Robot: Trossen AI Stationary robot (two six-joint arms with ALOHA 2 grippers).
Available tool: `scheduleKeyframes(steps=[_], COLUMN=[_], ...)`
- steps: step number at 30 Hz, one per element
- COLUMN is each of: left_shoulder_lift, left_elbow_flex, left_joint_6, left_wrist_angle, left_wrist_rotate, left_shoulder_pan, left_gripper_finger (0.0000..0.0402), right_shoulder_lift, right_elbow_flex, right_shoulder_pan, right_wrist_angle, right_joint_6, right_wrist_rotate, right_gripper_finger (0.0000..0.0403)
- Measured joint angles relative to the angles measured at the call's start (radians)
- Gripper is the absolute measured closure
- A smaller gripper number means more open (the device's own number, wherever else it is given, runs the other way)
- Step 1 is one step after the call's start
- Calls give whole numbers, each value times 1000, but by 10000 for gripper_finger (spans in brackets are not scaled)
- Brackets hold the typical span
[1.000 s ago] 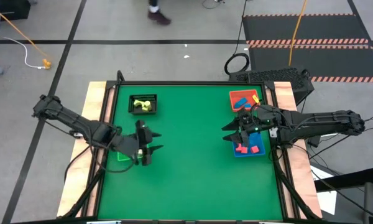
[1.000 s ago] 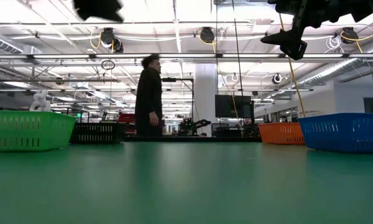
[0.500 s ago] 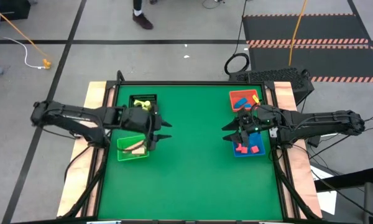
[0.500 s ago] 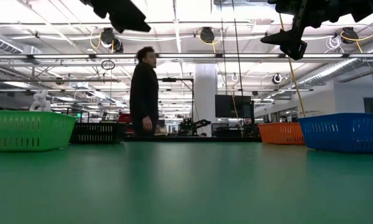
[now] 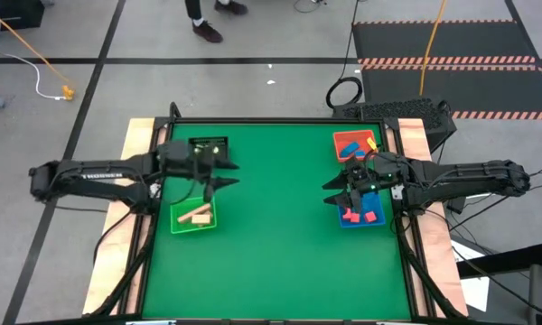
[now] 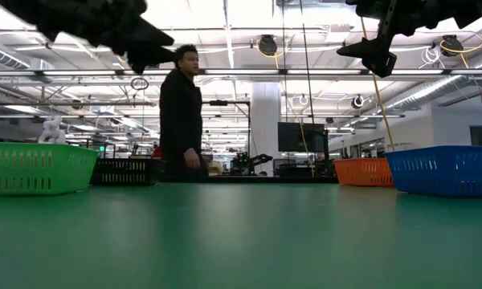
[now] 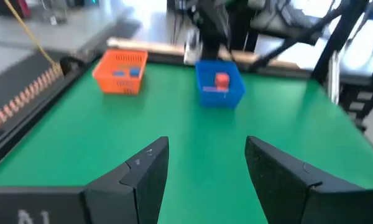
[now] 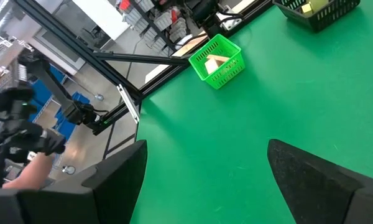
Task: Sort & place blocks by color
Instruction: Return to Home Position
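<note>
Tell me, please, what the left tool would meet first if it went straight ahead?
The left tool points across the green table; it would probably meet the blue bin first, though its height is unclear.

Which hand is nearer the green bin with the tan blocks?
Left. The left hand hangs close by the green bin's corner; the right hand is across the table beside the blue bin.

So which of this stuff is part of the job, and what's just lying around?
In the job: tan blocks in the green bin; red blocks in the blue bin; blue blocks in the orange bin; yellow-green blocks in the black bin; left hand and right hand, both open.
Just around: person behind the table; coiled cable on the floor.
</note>
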Motion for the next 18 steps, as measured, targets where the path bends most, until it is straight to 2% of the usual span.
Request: scheduleKeyframes(steps=[5, 10, 18], left_shoulder_lift=[-146, -247, -275], left_elbow_flex=[-240, -435, -594], left_joint_6=[-51, -94, -124], left_wrist_angle=[277, 483, 690], left_wrist_rotate=[-2, -27, -36], left_shoulder_pan=[23, 27, 27], left_gripper_finger=[188, 188, 188], right_shoulder_lift=[0, 0, 0], right_elbow_flex=[0, 0, 0], right_shoulder_pan=[0, 0, 0], right_wrist_angle=[0, 0, 0], right_joint_6=[0, 0, 0], right_wrist_rotate=[0, 0, 0], right_gripper_finger=[78, 78, 78])
